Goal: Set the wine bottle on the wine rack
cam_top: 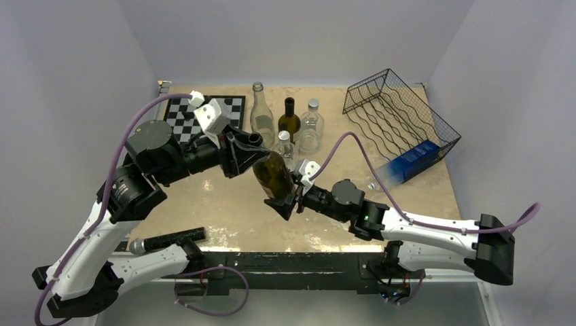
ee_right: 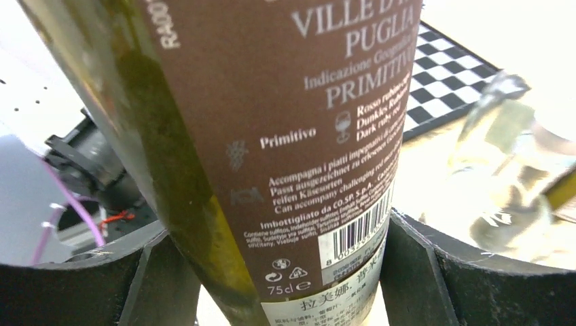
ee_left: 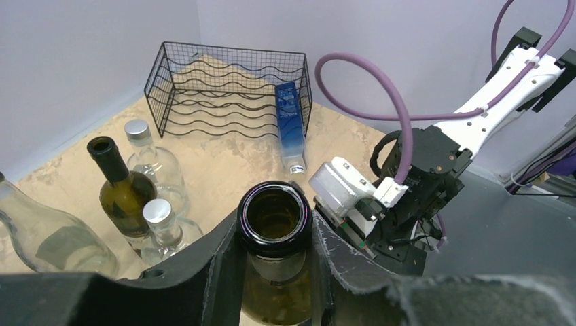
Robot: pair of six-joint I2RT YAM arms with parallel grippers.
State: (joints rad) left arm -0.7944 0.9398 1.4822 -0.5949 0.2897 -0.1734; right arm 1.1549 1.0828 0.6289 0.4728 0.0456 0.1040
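The wine bottle (cam_top: 272,173) is dark green with a brown label and hangs tilted above the table's middle. My left gripper (cam_top: 253,146) is shut on its neck just under the open mouth (ee_left: 274,214); the jaws press both sides in the left wrist view (ee_left: 275,234). My right gripper (cam_top: 286,197) is closed on the bottle's lower body, with a finger against each side of the label (ee_right: 292,136) in the right wrist view (ee_right: 278,272). The black wire wine rack (cam_top: 401,122) stands at the far right, also in the left wrist view (ee_left: 231,88), with one bottle in it.
A blue and clear bottle lies in the rack's near corner. Several other bottles stand behind the held one: a tall clear one (cam_top: 261,115), a dark one (cam_top: 289,119) and a capped clear one (cam_top: 311,125). A chessboard (cam_top: 180,115) lies far left. A black microphone (cam_top: 170,239) lies near the front edge.
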